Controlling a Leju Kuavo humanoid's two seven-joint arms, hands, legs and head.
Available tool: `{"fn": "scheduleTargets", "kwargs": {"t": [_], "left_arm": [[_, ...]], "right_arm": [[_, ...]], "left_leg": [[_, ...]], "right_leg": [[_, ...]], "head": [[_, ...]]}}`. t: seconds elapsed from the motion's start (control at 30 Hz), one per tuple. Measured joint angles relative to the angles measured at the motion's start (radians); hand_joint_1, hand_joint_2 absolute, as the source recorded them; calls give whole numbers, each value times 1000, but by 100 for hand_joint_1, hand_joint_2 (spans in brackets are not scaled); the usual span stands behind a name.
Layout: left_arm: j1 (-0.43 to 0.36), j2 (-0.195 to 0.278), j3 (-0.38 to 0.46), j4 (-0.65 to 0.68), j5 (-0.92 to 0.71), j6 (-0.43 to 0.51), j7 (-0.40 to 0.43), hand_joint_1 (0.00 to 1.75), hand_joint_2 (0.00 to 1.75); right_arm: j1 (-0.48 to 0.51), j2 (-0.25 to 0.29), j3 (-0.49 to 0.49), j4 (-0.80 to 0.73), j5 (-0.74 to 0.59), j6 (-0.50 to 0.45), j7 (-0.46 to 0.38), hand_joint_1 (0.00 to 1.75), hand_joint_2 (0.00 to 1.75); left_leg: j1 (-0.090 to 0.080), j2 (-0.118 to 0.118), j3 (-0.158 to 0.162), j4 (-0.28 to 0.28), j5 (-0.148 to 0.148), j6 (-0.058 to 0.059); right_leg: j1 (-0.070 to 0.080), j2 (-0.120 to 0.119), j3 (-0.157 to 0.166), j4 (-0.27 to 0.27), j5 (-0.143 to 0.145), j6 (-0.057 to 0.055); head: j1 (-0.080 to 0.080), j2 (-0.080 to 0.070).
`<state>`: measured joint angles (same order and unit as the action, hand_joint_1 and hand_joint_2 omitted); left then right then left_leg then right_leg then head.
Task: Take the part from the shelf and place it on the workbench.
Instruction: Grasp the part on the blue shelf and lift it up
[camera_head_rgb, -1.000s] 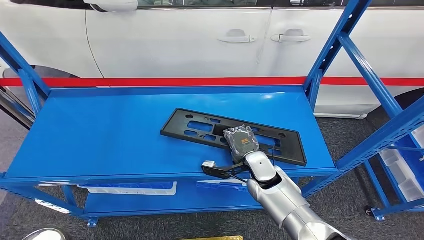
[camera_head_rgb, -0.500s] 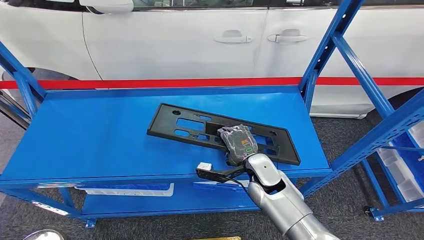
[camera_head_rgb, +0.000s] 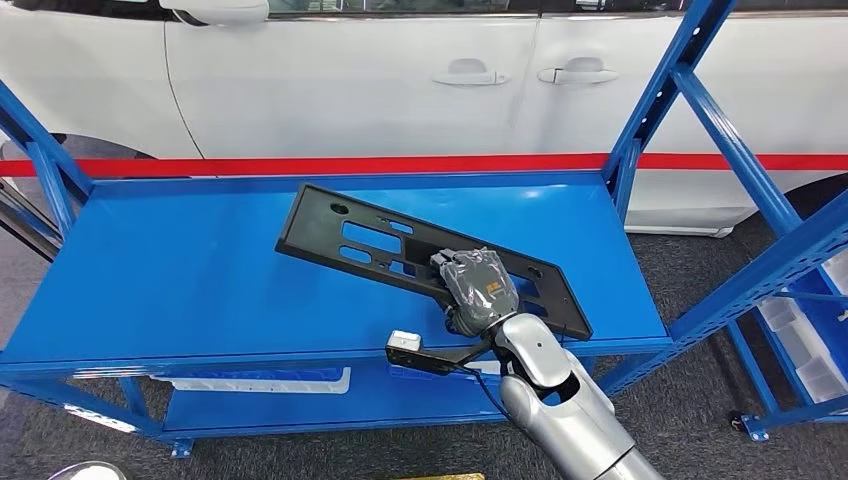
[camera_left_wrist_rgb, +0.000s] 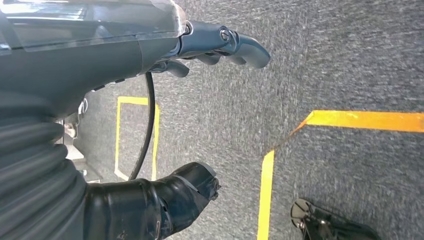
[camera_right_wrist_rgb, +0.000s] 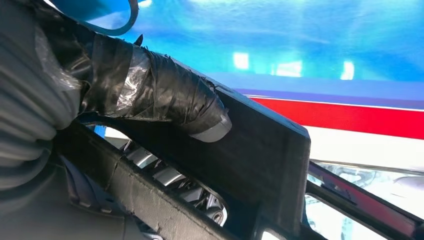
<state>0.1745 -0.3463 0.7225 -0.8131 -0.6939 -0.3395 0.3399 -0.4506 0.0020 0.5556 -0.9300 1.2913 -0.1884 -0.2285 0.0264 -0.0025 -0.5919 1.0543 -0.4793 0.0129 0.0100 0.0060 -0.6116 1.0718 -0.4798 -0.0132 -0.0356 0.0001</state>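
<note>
Looking from the left, you find the left hand (camera_left_wrist_rgb: 200, 55) hanging over grey carpet marked with yellow tape lines (camera_left_wrist_rgb: 350, 120). Its fingers are spread apart with nothing between them, so that hand is idle and probably kept low to stay out of the way.

Moving across the blue shelf (camera_head_rgb: 180, 270), you see the long black part (camera_head_rgb: 350, 235) lying slantwise, its far end toward the back edge and its near end close to the front right corner. From the head camera you cannot say for sure whether the far end touches the shelf or is raised off it.

Near the middle of its long front edge, the right hand (camera_head_rgb: 478, 290) grips the part. In the right wrist camera, the taped thumb (camera_right_wrist_rgb: 165, 100) presses on one face of the black part (camera_right_wrist_rgb: 260, 155) while fingers show through a slot from the other side, so the plate is clamped between them. Holding it near the middle likely leaves both ends free to swing, so expect it to droop or twist as you lift.

Behind the shelf stands a white car (camera_head_rgb: 400, 80), and a blue upright (camera_head_rgb: 660, 100) rises at the back right corner. Judging from this, the pick is under way and the carry to the workbench is yet to come.
</note>
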Motion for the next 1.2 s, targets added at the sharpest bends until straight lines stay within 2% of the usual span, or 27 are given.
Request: {"fn": "scheduleTargets", "kwargs": {"t": [0.07, 0.13, 0.17, 0.2, 0.23, 0.3, 0.33, 0.37, 0.43, 0.5, 0.57, 0.63, 0.67, 0.7, 0.73, 0.8, 0.83, 0.87, 0.97, 1.0, 1.03, 1.07, 1.13, 1.17, 1.2], "left_arm": [[0, -2, 0, -2, 0, 0, 0, 0, 175], [1, -2, 0, -3, 0, 0, 0, 0, 175], [1, -2, 0, -3, 0, 0, 0, 0, 175], [1, -2, 0, -3, 0, 0, 0, 0, 175], [1, -2, 0, -3, 0, 0, 0, 0, 175], [1, -3, -1, -3, 0, 0, 0, 0, 175], [1, -3, -1, -3, 1, 0, 0, 0, 175], [1, -3, -2, -3, 1, 0, 0, 0, 175], [2, -4, -3, -4, 0, 0, -1, 0, 175], [3, -3, -7, -4, -11, -1, -8, 0, 175], [6, -2, -18, -4, -42, -1, -17, 0, 175], [11, 0, -28, -6, -79, -5, -21, 0, 175], [13, 1, -30, -8, -95, -11, -22, 0, 175], [15, 2, -31, -10, -106, -17, -23, 0, 175], [16, 3, -32, -12, -117, -23, -24, 0, 175], [17, 3, -32, -19, -133, -33, -27, 0, 175], [17, 3, -32, -23, -140, -36, -29, 0, 175], [18, 3, -33, -25, -146, -39, -32, 0, 175], [18, 2, -34, -29, -162, -43, -40, 0, 175], [17, 1, -34, -29, -167, -45, -43, 0, 175], [16, 1, -34, -29, -173, -46, -45, 0, 175], [16, 0, -34, -29, -180, -47, -49, 0, 175], [15, 0, -33, -29, -196, -49, -55, 0, 175], [15, 0, -33, -29, -202, -50, -57, 0, 175], [15, 0, -33, -29, -208, -52, -59, 0, 175]], "right_arm": [[1, -4, 0, -6, 0, 0, 0, 175, 175], [5, -6, -1, -9, 0, 0, -1, 175, 175], [8, -8, -1, -9, 0, 0, -1, 175, 175], [10, -8, -1, -9, 0, 0, -2, 175, 175], [12, -9, -1, -10, 0, 0, -2, 175, 175], [12, -11, -1, -14, 0, -1, -3, 175, 175], [11, -11, -1, -17, -1, -3, -4, 175, 175], [10, -12, -1, -20, -2, -6, -7, 175, 175], [10, -15, -2, -31, -15, -25, -23, 175, 175], [20, -21, -6, -68, -46, -70, -52, 175, 175], [38, -32, -17, -179, -65, -90, -67, 175, 175], [56, -47, -28, -311, -52, -76, -68, 175, 175], [67, -54, -30, -358, -34, -76, -68, 175, 175], [79, -61, -31, -392, -11, -84, -67, 175, 175], [92, -68, -31, -419, 14, -99, -66, 175, 175], [110, -80, -29, -457, 59, -134, -62, 175, 175], [115, -85, -28, -473, 76, -151, -60, 175, 175], [118, -90, -25, -487, 88, -165, -59, 175, 175], [132, -109, -12, -525, 114, -192, -56, 175, 175], [137, -116, -8, -535, 120, -196, -53, 175, 175], [140, -122, -5, -544, 126, -200, -48, 175, 175], [142, -129, -2, -551, 132, -205, -44, 175, 175], [146, -142, 5, -562, 144, -217, -36, 175, 175], [149, -148, 9, -564, 148, -222, -33, 175, 175], [152, -153, 13, -566, 152, -225, -32, 175, 175]], "left_leg": [[2, 1, 0, -3, 3, 9], [0, 2, -1, -3, 2, 12], [-1, 1, -1, -3, 2, 12], [-1, 1, -1, -2, 2, 12], [-1, 0, 1, -2, 1, 11], [-1, -1, 4, -3, -1, 8], [-1, -1, 4, -3, -2, 5], [-1, -1, 4, -4, -2, 2], [0, -1, 5, -10, 0, -9], [2, 0, 3, -3, -10, -18], [1, 0, -26, 66, -59, -20], [-1, 0, -76, 187, -123, -21], [-1, 0, -94, 232, -138, -22], [-1, 0, -98, 247, -135, -22], [-1, 0, -85, 222, -114, -21], [-2, 0, -21, 98, -56, -17], [-4, -1, 6, 41, -35, -14], [-5, -2, 22, 7, -24, -10], [-9, -2, 22, -6, -10, 4], [-9, -1, 20, -10, -3, 11], [-8, 1, 16, -13, 4, 18], [-7, 3, 10, -16, 12, 24], [-8, 5, -7, -16, 24, 29], [-9, 6, -17, -16, 31, 29], [-10, 6, -26, -16, 37, 28]], "right_leg": [[-6, -1, -38, 83, -49, 11], [-13, -1, -100, 211, -104, 20], [-15, -1, -121, 250, -112, 22], [-16, -1, -127, 257, -102, 22], [-16, -1, -111, 220, -73, 20], [-14, -1, -46, 84, -8, 12], [-10, -1, -19, 26, 12, 7], [-6, 0, -4, -7, 19, 3], [1, 1, -1, -22, 18, -5], [-3, -1, 6, -36, 26, -17], [-7, -4, 12, -48, 35, -28], [-2, -5, 13, -48, 35, -32], [-1, -5, 13, -47, 34, -33], [1, -5, 12, -46, 34, -34], [1, -4, 11, -43, 34, -34], [1, -2, 6, -34, 32, -31], [3, 0, 2, -27, 31, -29], [3, 1, -2, -22, 31, -24], [2, 2, -9, -18, 36, -7], [0, 3, -11, -13, 29, -1], [-2, 2, -18, 5, 9, 5], [-5, 2, -32, 42, -25, 11], [-11, 0, -72, 160, -108, 23], [-14, 0, -87, 215, -137, 26], [-16, 0, -89, 243, -147, 28]], "head": [[0, 0], [0, 0], [0, 0], [0, 0], [0, 0], [0, 0], [0, 0], [0, 0], [0, 0], [0, 0], [-2, 0], [-3, 0], [-3, 0], [-3, 0], [-3, 0], [-3, 0], [-3, 0], [-3, 0], [-2, 0], [-2, 0], [-2, 0], [-1, 0], [-1, 0], [-1, 0], [-1, 0]]}}
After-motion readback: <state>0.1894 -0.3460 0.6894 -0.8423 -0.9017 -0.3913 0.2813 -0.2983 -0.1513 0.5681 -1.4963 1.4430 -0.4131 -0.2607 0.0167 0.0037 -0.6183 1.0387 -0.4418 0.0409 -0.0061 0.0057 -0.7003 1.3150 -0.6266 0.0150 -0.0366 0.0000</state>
